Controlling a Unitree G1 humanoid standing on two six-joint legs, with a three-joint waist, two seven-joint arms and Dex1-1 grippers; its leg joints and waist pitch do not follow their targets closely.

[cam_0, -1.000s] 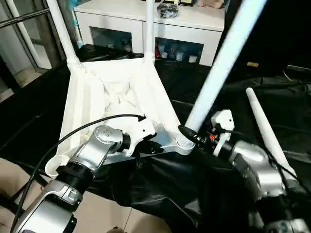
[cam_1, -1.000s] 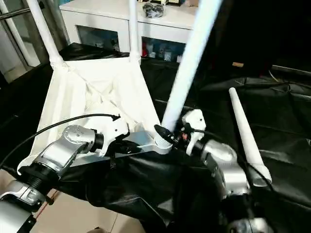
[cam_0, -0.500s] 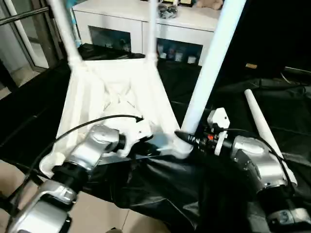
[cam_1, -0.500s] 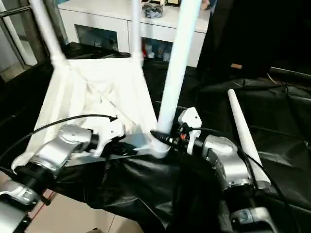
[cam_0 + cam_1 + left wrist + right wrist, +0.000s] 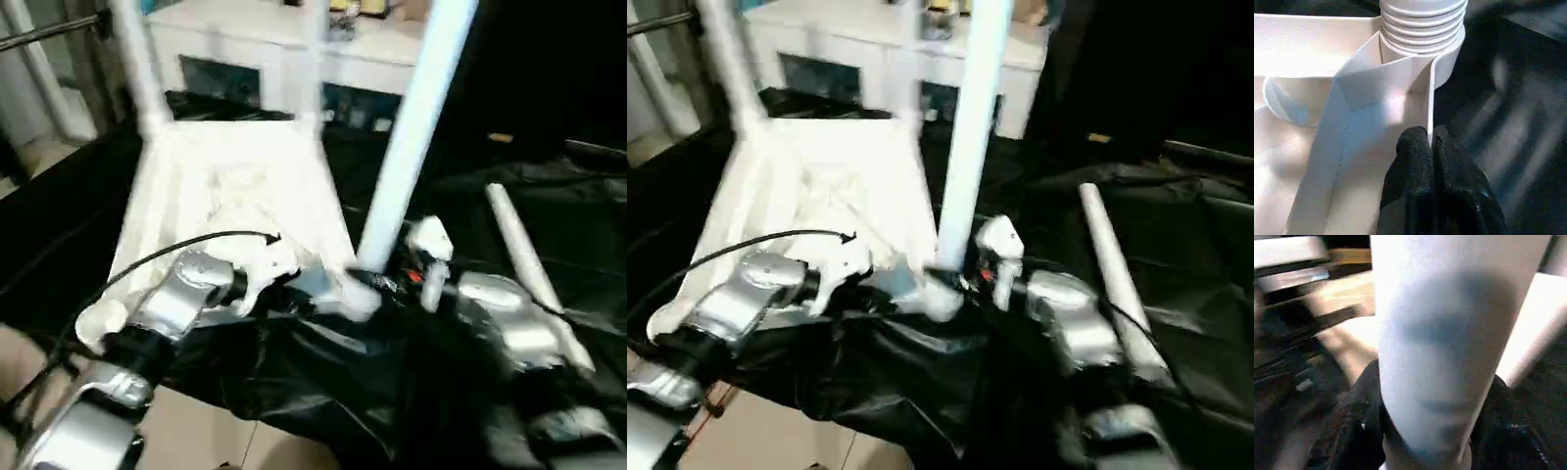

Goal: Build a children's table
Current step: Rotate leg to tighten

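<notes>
The upturned table top point(image 5: 230, 186) lies at 12 o'clock on black sheeting. A thin rib is pinched by the clenched left hand point(image 5: 1431, 142); the third leg point(image 5: 407, 147) is clasped low by the right hand point(image 5: 1425, 431). Light, stiff, slippery plastic is judged, best gripped near the socket point(image 5: 1422, 29). The leg, tilted earlier, now stands nearly upright.

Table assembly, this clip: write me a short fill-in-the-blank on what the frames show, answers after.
1. The left end effector is shut on a thin ____ of the table top.
2. The right end effector grips a white ____.
3. One spare leg lies on the ____ sheet.
Answers: rib; leg; black
</notes>
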